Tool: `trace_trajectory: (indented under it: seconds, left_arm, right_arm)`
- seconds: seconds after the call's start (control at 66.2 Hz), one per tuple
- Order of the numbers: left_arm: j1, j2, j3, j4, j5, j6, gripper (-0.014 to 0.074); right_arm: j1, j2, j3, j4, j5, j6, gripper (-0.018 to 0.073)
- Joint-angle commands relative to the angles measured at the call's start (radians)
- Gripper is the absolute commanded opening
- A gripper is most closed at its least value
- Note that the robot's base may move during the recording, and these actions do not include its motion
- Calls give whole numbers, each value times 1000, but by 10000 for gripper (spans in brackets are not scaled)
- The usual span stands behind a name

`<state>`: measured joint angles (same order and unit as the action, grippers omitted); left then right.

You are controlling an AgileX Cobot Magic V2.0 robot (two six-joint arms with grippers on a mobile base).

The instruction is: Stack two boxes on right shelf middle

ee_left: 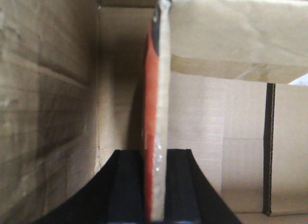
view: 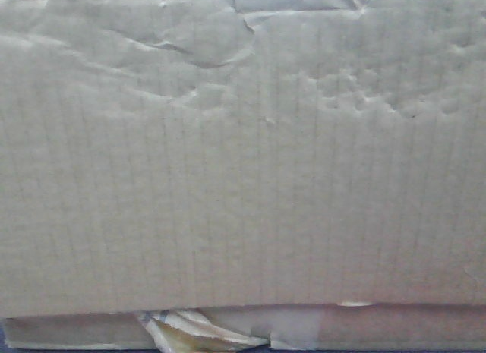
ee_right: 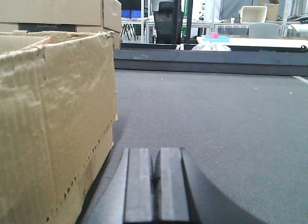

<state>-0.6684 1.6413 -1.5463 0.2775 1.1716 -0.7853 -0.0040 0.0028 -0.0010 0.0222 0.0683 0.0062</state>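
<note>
A brown cardboard box [view: 243, 178] with a wrinkled, dented face fills the front view. Under its lower edge shows a strip of a second box [view: 395, 329] with torn, peeling tape [view: 190, 330]. My left gripper [ee_left: 155, 154] is shut on the upright edge of a box wall [ee_left: 163, 89], red on its left side, with cardboard insides all around. My right gripper [ee_right: 154, 154] is shut with nothing in it, low over the tabletop, just right of a dented box [ee_right: 57, 113]. The shelf is out of view.
The dark grey matte tabletop [ee_right: 216, 113] stretches ahead and right of my right gripper to a raised far edge [ee_right: 211, 60]. Another cardboard box [ee_right: 57, 7] stands behind the dented one. Tables, a chair and racks are far behind.
</note>
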Motion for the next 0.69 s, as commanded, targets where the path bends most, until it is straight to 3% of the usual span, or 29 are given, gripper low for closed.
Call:
trace_trajectory:
  seconds: [0.0,0.453,0.679]
  left_arm:
    - [-7,-7,-3,-6,-17,-12,-111]
    - [-7,-3,-3,-16,-13,-12,-99]
    - [-7,-3,-3,-20,-13,-12,210]
  right_arm:
    - [-4,-3,1,1,-17,-6,-168]
    - [-4,-3,1,1,-17,-6,-168]
    - [-4,-3,1,1,-17,-6,-168]
